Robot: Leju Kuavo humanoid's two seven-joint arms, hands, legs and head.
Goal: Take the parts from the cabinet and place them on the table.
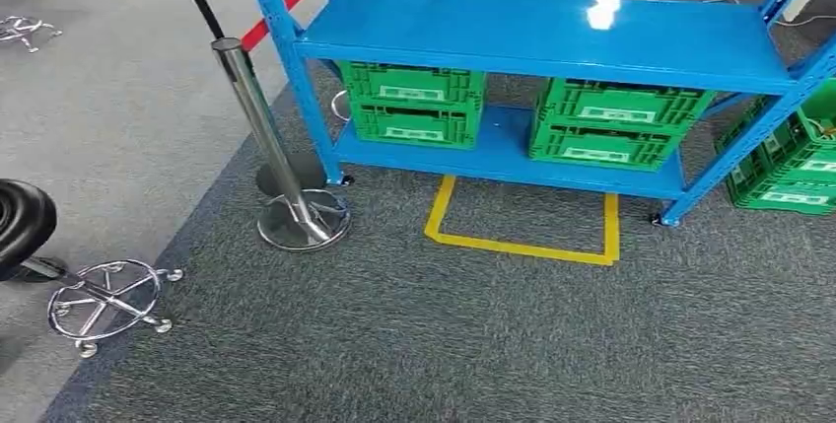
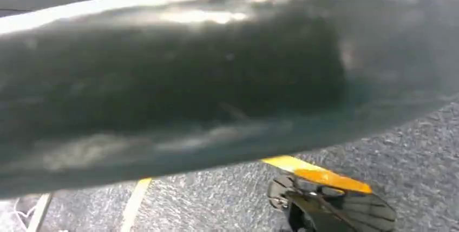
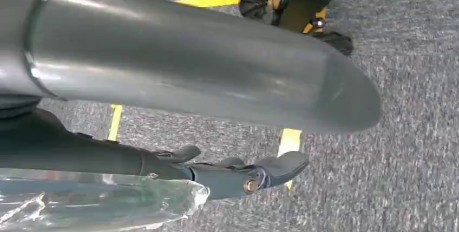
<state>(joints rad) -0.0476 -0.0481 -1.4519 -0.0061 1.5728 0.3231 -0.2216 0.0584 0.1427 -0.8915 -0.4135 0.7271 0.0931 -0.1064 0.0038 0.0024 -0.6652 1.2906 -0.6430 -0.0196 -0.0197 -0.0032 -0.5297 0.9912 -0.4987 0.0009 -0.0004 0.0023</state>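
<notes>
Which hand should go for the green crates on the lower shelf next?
Left, probably. A clear plastic bag lies against the right hand, so it looks occupied; the green crates sit straight ahead.

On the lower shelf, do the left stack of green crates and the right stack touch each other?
Apart. The head view shows bare blue shelf between the left stack and the right stack.

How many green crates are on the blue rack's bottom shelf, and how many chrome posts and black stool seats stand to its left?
Green crates: 4
Chrome posts: 1
Black stool seats: 1
Total: 6
</notes>
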